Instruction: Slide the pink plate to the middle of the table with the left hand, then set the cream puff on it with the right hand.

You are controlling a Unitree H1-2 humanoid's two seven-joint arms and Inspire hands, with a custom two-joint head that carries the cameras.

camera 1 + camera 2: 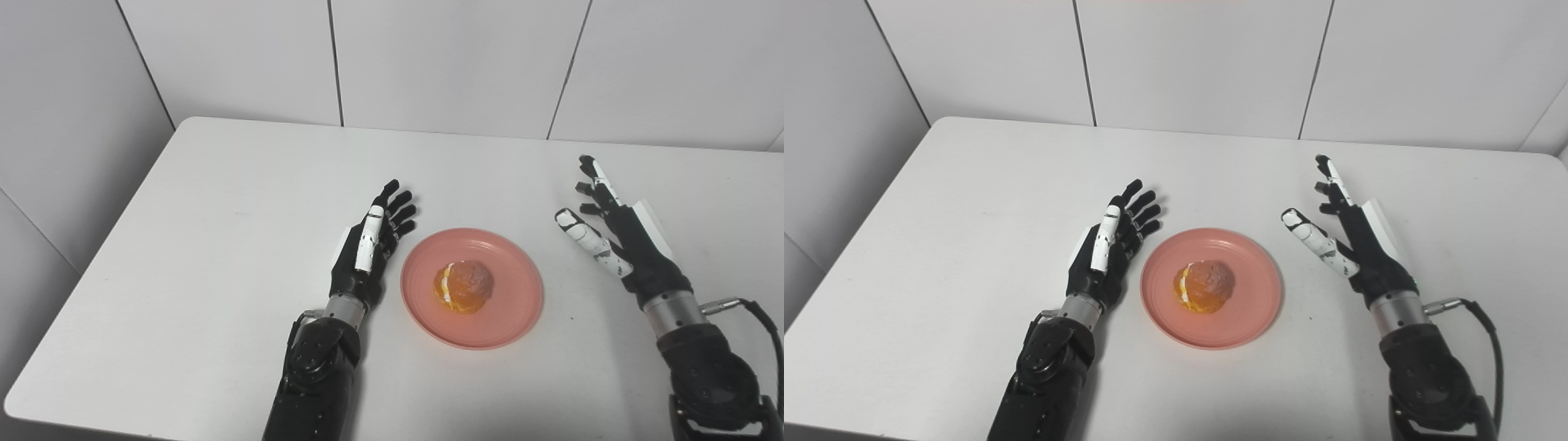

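The pink plate (pixel 508 306) lies on the white table (pixel 233 245) near its middle, toward the front. The cream puff (pixel 464 286), golden brown with a cream stripe, sits in the middle of the plate. My left hand (pixel 370 245) is open and empty, fingers stretched forward, just left of the plate's rim and apart from it. My right hand (pixel 612 236) is open and empty, fingers spread and raised, to the right of the plate with a clear gap. The plate (pixel 1249 306) and puff (pixel 1205 285) also show in the right eye view.
White panelled walls stand behind the table and along its left side. A black cable (pixel 759 318) runs from my right wrist. The table's front edge lies close below my forearms.
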